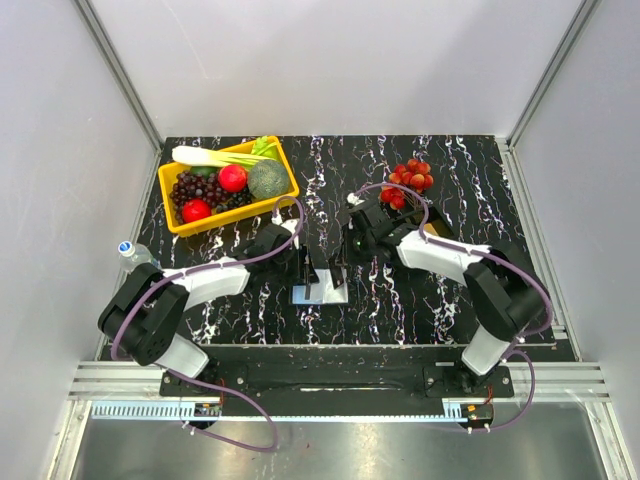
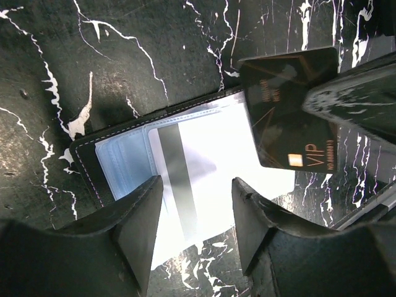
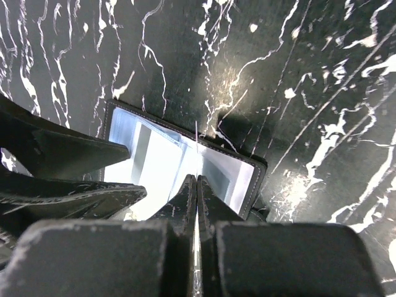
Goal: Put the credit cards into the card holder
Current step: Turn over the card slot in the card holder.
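Note:
The card holder (image 1: 322, 293) lies open on the black marbled table, pale blue-grey inside. In the left wrist view (image 2: 124, 158) one pocket holds a white card with a grey stripe (image 2: 179, 179). My left gripper (image 2: 197, 207) is open and empty, its fingers just above the holder's near edge. My right gripper (image 3: 196, 180) is shut on a dark credit card with gold lines and "VIP" (image 2: 284, 111). It holds the card on edge (image 3: 197, 145) over the holder's (image 3: 154, 154) right half. In the top view the left gripper (image 1: 312, 268) and right gripper (image 1: 346, 262) hang close together over the holder.
A yellow basket (image 1: 290, 182) of vegetables and fruit stands at the back left. A bunch of red fruit (image 1: 410, 178) lies at the back, right of centre. A water bottle (image 1: 135, 252) stands at the left table edge.

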Controlling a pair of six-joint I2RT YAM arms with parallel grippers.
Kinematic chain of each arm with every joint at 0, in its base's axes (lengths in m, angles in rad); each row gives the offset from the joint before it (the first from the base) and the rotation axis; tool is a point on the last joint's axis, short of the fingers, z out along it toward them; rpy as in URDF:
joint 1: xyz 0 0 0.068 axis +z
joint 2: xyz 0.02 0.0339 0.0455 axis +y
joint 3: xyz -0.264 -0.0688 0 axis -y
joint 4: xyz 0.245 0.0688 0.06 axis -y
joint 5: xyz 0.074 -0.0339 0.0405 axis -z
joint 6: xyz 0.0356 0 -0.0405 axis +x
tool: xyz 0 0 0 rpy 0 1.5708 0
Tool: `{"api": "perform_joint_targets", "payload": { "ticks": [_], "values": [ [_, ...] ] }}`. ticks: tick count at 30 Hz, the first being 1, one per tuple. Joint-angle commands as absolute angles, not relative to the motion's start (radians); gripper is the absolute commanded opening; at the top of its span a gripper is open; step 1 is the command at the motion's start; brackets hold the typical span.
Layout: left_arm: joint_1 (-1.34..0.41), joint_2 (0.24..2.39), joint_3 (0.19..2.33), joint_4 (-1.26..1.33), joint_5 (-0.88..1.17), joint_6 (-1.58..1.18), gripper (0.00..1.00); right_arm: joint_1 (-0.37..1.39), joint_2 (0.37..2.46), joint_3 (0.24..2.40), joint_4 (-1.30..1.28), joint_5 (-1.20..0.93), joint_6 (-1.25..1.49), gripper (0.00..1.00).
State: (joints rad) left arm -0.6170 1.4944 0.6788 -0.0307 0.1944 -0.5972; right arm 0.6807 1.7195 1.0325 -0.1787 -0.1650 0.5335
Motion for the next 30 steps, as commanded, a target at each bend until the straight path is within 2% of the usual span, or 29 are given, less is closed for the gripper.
{"api": "perform_joint_targets", "payload": {
  "ticks": [1,6,14,25,30],
  "values": [
    [-0.623,1.511,0.693,-0.005,0.221,-0.610,0.52,0.689,1.599,1.006,-0.147,-0.046,0.525,0.00],
    [-0.621,1.520,0.687,0.044,0.242,-0.629,0.52,0.689,1.563,0.983,-0.123,-0.115,0.529,0.00],
    [-0.624,1.517,0.686,0.051,0.245,-0.632,0.52,0.690,1.627,0.948,-0.009,-0.239,0.661,0.00],
    [-0.624,1.493,0.670,0.051,0.232,-0.630,0.52,0.703,1.709,0.934,-0.041,-0.160,0.658,0.00],
    [-0.623,1.463,0.678,0.017,0.196,-0.614,0.56,0.703,1.715,0.923,-0.041,-0.152,0.660,0.00]
  ]
}}
